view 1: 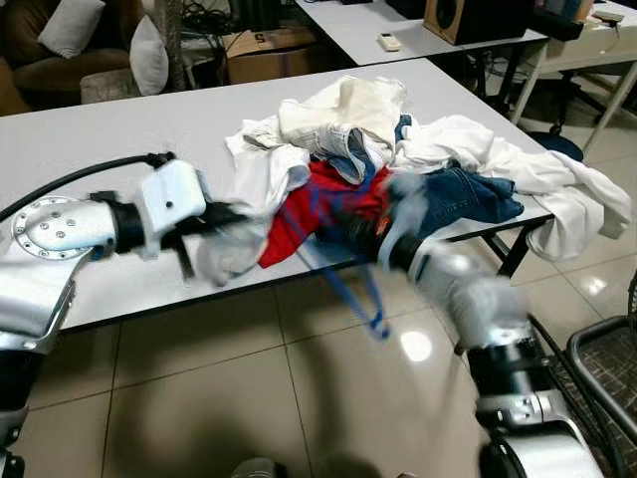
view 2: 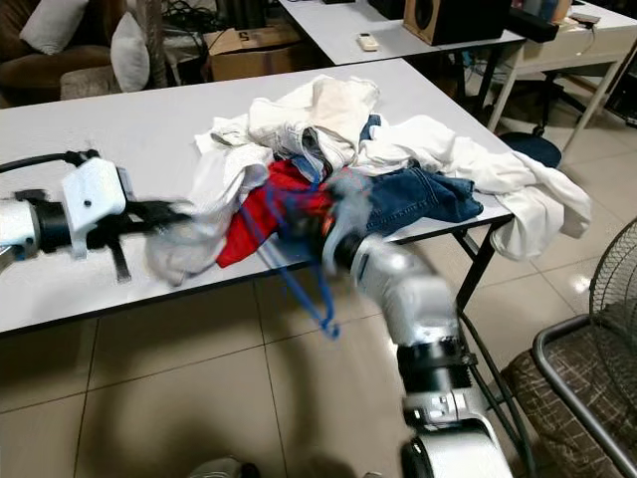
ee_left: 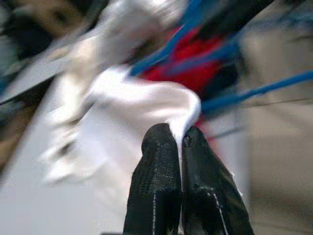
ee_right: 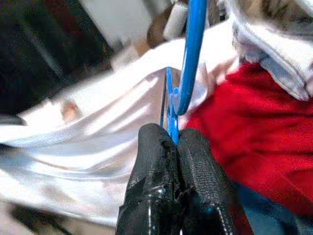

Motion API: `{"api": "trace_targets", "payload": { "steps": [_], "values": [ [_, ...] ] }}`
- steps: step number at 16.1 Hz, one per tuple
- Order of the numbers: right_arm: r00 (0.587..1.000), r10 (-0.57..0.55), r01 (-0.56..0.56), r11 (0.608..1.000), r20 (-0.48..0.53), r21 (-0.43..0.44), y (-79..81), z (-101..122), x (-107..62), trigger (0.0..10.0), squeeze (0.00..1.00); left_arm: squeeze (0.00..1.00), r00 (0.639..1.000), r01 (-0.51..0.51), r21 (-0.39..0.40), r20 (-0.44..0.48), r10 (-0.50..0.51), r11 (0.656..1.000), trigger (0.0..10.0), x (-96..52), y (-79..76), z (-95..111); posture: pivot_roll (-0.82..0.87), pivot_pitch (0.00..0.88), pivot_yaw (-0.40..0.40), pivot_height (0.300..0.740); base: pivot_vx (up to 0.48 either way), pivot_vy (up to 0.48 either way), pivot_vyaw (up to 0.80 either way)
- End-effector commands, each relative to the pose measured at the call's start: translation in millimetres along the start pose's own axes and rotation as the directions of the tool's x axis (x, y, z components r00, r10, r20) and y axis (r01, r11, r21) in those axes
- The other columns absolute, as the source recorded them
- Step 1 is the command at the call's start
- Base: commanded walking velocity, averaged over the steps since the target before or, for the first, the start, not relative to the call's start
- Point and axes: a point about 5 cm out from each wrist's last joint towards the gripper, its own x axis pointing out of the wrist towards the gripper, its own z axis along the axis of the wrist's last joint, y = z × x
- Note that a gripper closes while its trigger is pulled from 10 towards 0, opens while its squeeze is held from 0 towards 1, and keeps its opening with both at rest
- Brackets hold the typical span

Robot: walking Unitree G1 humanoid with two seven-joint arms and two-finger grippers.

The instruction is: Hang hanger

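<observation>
A: While both arms are blurred in the left eye view, what do you think can go wrong?

B: The blue hanger (view 1: 348,274) hangs down from the right end effector, in front of the clothes pile (view 1: 398,159), over the rim of the table (view 1: 119,129). I judge it may be caught in the red garment (view 1: 309,214). If so, pulling can drag the whole pile off the table.

A: And the poses there?

B: The left end effector (view 1: 214,224) reaches from the side toward the pile, level with the table. The right arm comes up from below to the front of the pile.

A: In the right eye view?

B: It is the same scene. The hanger dangles below the pile, beside the right forearm.

A: The left wrist view?

B: The left fingers (ee_left: 156,186) are pressed together on a fold of white cloth (ee_left: 142,103), with the pile just behind. This thin pinch could slip.

A: The right wrist view?

B: The right end effector (ee_right: 172,139) is closed on the hanger, just in front of the pile. The plastic is narrow, so I think it may turn in the grip.
</observation>
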Motion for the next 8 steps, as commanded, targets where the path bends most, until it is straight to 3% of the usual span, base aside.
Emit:
{"api": "trace_targets", "payload": {
  "steps": [1, 4, 5, 6, 8],
  "values": [
    [0.999, -0.001, 0.004, 0.997, -0.032, 0.076, -1.1, -6.5, -2.9, 10.0, 0.00, 0.00, 0.991, -0.133, 0.071, 0.012, 0.132, 0.989, 0.0, -7.9, 19.6, 8.4, -0.01, 0.000, 0.038, 0.740, 0.000, 0.000, 0.00],
    [0.994, 0.038, -0.034, 0.998, -0.100, 0.047, 4.4, -25.2, -3.9, 10.0, 0.00, 0.00, 0.966, -0.258, 0.128, 0.015, 0.258, 0.958, 0.0, -12.4, 32.6, 10.8, -0.01, 0.000, 0.039, 0.740, 0.000, 0.000, 0.00],
    [0.994, 0.077, -0.068, 0.991, -0.074, 0.115, 12.2, -25.9, -3.3, 10.0, 0.00, 0.00, 0.928, -0.373, 0.163, 0.069, 0.366, 0.914, 0.0, -16.8, 42.9, 17.9, -0.01, 0.000, 0.040, 0.740, 0.000, 0.000, 0.00],
    [0.997, 0.047, -0.035, 0.981, -0.058, 0.192, 12.4, -26.4, -1.3, 10.0, 0.00, 0.00, 0.913, -0.405, 0.181, 0.128, 0.387, 0.896, 0.0, -17.6, 47.1, 24.4, -0.01, 0.000, 0.040, 0.740, 0.000, 0.000, 0.00],
    [0.998, 0.067, -0.067, 0.962, 0.010, 0.266, 16.5, -20.3, 2.2, 10.0, 0.00, 0.00, 0.900, -0.433, 0.229, 0.170, 0.402, 0.872, 0.0, -19.3, 49.7, 30.4, -0.01, 0.000, 0.037, 0.740, 0.000, 0.000, 0.00]
  ]
}}
